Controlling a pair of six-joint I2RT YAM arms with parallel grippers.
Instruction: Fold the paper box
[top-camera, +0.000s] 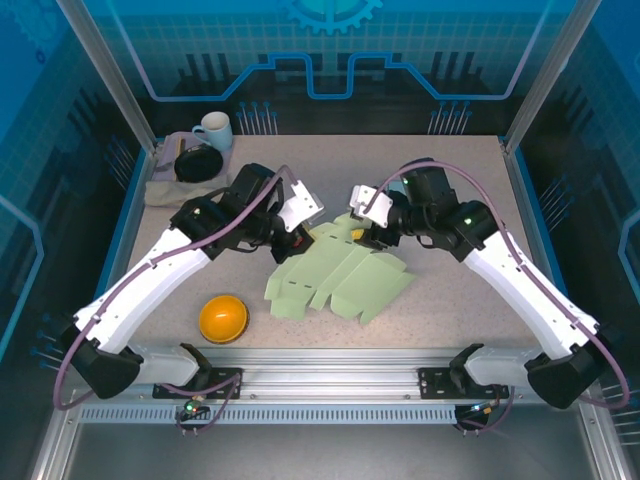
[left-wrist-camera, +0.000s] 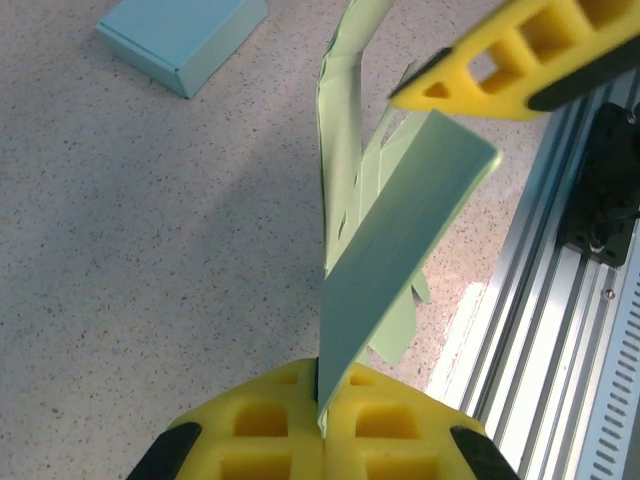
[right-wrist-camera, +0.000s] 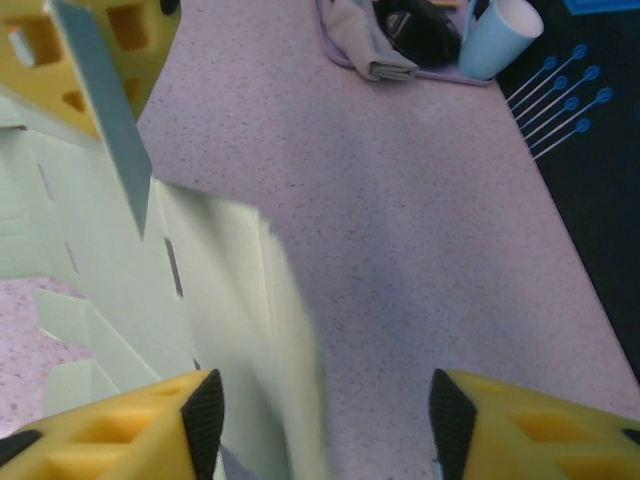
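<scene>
At the bottom edge of the left wrist view, the left fingers (left-wrist-camera: 265, 430) are clenched on one flap (left-wrist-camera: 395, 250) of the paper box (top-camera: 340, 275), and the flap stands up straight from the pinch. Low in the right wrist view, the right fingers (right-wrist-camera: 130, 430) stand apart around a blurred panel (right-wrist-camera: 235, 300), not pinching it. The flat sheet is held up mid-frame above the worktop (top-camera: 330, 165). It looks light, thin and easily creased, so it is best held at flap roots beside the scored folds.
</scene>
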